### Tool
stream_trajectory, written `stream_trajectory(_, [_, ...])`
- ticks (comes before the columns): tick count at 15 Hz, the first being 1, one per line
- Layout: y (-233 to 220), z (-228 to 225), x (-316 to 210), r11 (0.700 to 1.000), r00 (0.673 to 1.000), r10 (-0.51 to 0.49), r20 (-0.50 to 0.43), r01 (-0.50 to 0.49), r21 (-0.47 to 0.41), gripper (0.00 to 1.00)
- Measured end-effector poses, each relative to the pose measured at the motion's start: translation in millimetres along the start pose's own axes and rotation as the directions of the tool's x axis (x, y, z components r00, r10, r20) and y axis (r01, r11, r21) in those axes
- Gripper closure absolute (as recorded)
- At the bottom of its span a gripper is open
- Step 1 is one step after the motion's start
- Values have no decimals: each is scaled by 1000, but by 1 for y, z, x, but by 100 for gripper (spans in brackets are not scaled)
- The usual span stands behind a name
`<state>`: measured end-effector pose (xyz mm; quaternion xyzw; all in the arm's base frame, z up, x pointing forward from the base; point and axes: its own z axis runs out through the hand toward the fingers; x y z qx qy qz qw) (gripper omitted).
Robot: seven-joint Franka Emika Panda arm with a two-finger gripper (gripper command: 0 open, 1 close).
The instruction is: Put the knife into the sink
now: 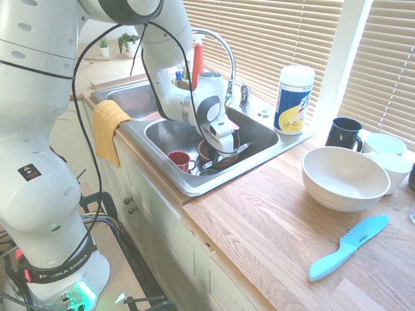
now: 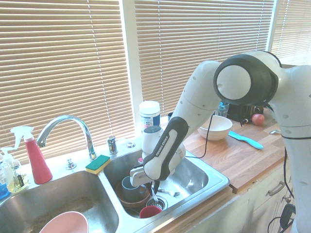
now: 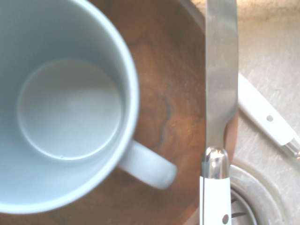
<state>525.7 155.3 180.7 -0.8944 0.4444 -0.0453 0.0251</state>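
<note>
First exterior view: orange cloth [image 1: 109,126] at left, only here. Centre: red mug [image 1: 180,160]; tool [image 1: 222,150] clamped on knife [image 1: 242,149], over sink [image 1: 262,135]. Wrist view alone shows inside blue-grey mug [image 3: 70,112], standing in brown bowl [image 3: 157,93], crowding blade. Right: white bowl [image 1: 343,178], countertop [image 1: 272,207].

White rounded arm [image 1: 42,136], grey-capped joints, black cable [image 1: 83,129]
</note>
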Motion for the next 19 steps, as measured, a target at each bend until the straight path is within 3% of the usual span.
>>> stream_trajectory(13, [-7, -8, -8, 1000, 1000, -12, -5, 13, 18, 0])
stream_trajectory(19, [-13, -100, -7, 997, 997, -79, -16, 79, 12, 0])
